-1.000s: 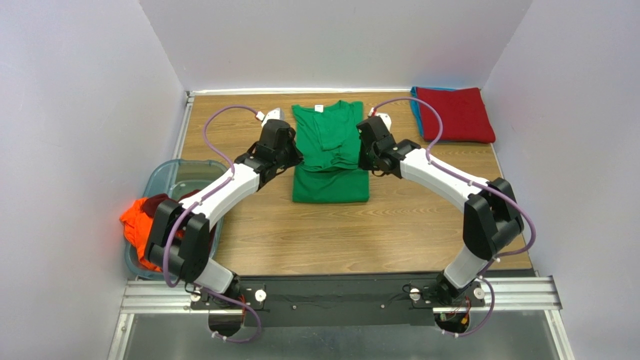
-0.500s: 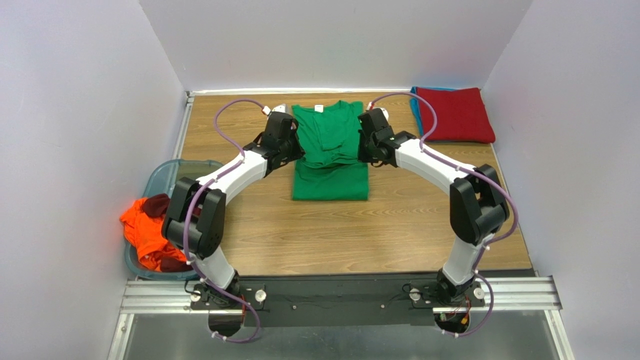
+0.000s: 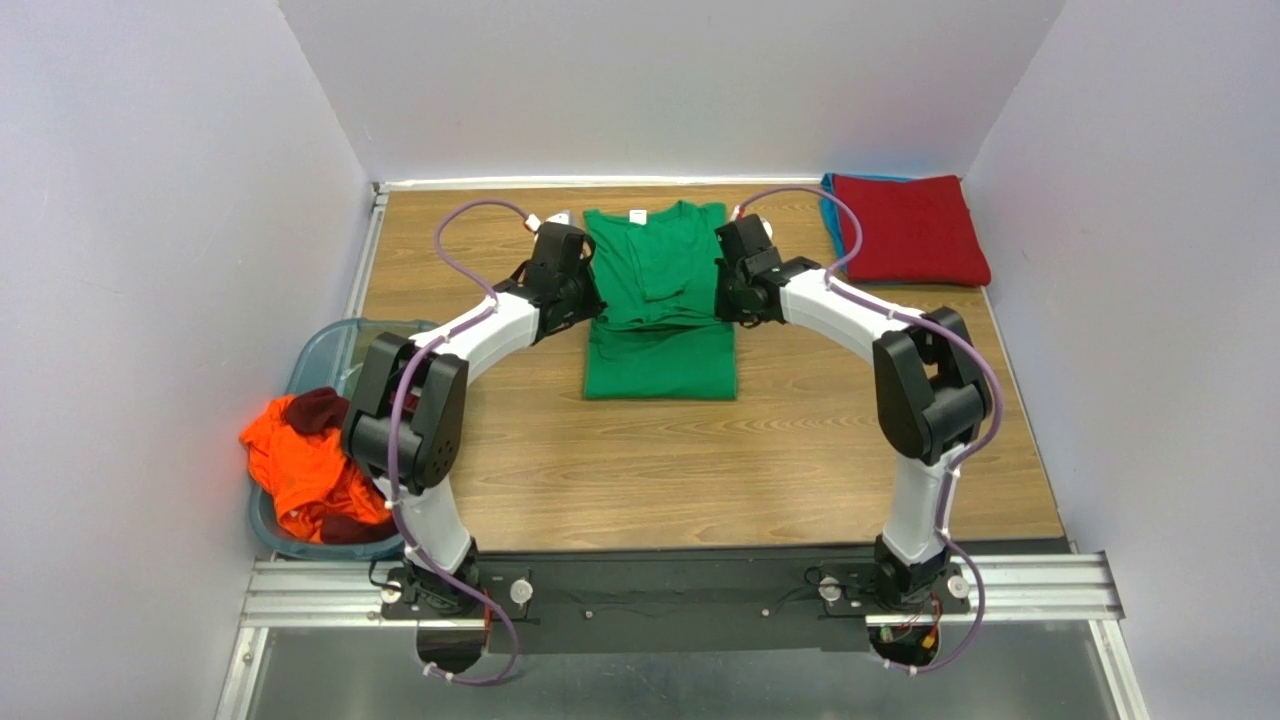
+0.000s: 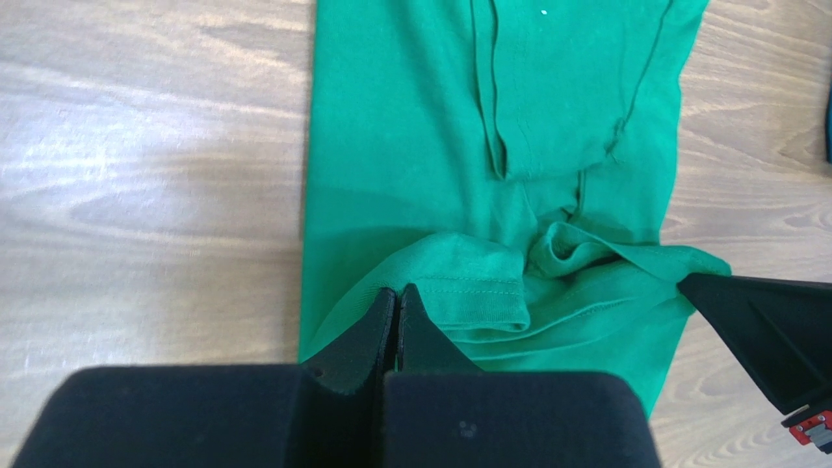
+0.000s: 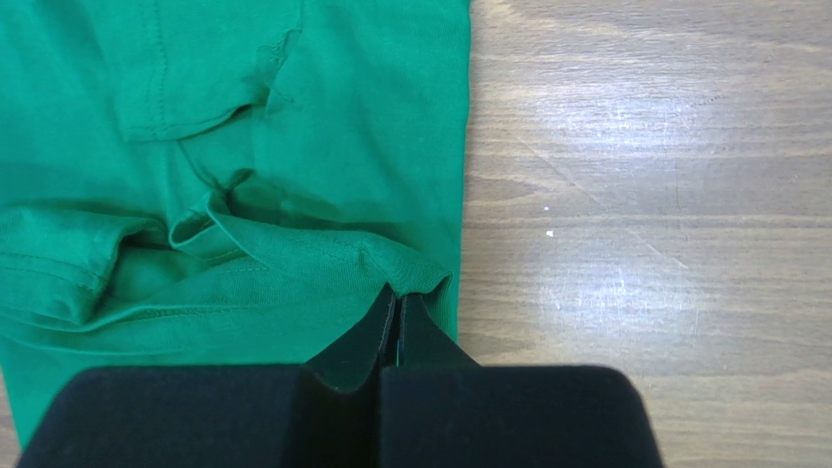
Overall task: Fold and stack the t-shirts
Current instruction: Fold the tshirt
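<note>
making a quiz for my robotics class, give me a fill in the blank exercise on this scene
1. The left end effector and right end effector are both ___ on the green t-shirt.
2. The folded red t-shirt lies on top of a ___ one.
3. The plastic tub holds an ___ t-shirt.
Missing words: shut; blue; orange.

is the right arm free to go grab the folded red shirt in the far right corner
Probably not yet: the right end effector is shut on an edge of the green t-shirt. The red t-shirt lies nearby with only bare tabletop between, so once released it looks reachable.
</note>
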Robot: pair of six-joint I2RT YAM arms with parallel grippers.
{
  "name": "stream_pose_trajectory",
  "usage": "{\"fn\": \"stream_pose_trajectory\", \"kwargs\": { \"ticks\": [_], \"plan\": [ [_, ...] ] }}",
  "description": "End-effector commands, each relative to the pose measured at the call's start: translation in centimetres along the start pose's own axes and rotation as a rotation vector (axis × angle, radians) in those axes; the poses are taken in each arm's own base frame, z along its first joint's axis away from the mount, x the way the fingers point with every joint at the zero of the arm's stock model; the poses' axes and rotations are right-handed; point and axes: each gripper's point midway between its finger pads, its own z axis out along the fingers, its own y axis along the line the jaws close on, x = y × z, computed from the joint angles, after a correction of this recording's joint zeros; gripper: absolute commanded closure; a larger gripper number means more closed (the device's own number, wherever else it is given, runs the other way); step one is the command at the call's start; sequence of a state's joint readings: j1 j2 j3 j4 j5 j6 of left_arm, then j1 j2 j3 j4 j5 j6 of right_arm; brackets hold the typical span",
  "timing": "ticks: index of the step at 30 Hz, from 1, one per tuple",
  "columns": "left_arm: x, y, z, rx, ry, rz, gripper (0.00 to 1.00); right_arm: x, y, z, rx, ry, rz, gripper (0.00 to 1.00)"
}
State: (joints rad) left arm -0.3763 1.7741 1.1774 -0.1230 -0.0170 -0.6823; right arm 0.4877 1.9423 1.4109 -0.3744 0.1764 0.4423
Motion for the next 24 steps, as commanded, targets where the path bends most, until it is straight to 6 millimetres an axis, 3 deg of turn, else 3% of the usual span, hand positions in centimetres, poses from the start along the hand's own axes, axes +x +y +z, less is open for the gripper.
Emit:
{"fn": "stream_pose_trajectory", "kwargs": {
  "ticks": [1,5,7,8,11,12,14,16,21,22,24],
  "plan": [
    [-0.8,0.0,1.3,0.005,-0.002,0.011,1.00,-1.4,-0.1,1.6,-0.011,-0.018,0.001,0.98],
    [-0.9,0.1,1.8,-0.006,0.001,0.003,0.94,-1.5,-0.1,2.8,-0.007,-0.008,0.009,0.93],
    [-1.2,0.2,1.8,-0.017,-0.007,0.005,0.76,-1.8,-0.1,3.0,-0.009,-0.012,0.012,0.89],
    [-1.5,0.2,1.7,-0.020,-0.013,0.005,0.47,-2.1,-0.1,3.0,-0.009,-0.016,0.015,0.79],
    [-3.2,-0.5,0.5,-0.015,-0.056,0.016,0.16,-3.0,0.1,2.3,-0.024,-0.036,0.015,0.53],
    [-3.8,-0.7,0.1,-0.015,-0.071,0.016,0.10,-3.0,0.3,2.0,-0.031,-0.038,0.014,0.46],
    [-4.6,-1.1,-1.3,-0.010,-0.099,0.015,0.06,-3.3,0.6,0.9,-0.058,-0.047,0.013,0.29],
    [-4.3,-0.7,-2.2,-0.013,-0.104,0.007,0.05,-3.3,1.1,-0.1,-0.093,-0.045,0.006,0.00],
    [-3.9,-0.4,-6.4,0.019,-0.151,-0.014,0.04,-2.3,2.0,-3.5,-0.183,-0.036,0.010,0.00],
    [-2.8,0.4,-6.7,0.012,-0.147,-0.019,0.04,-1.0,2.6,-3.9,-0.225,-0.003,0.000,0.00],
    [-3.1,0.3,-9.0,0.043,-0.193,-0.032,0.04,-0.3,3.6,-5.0,-0.264,-0.002,-0.036,0.00]
  ]
}}
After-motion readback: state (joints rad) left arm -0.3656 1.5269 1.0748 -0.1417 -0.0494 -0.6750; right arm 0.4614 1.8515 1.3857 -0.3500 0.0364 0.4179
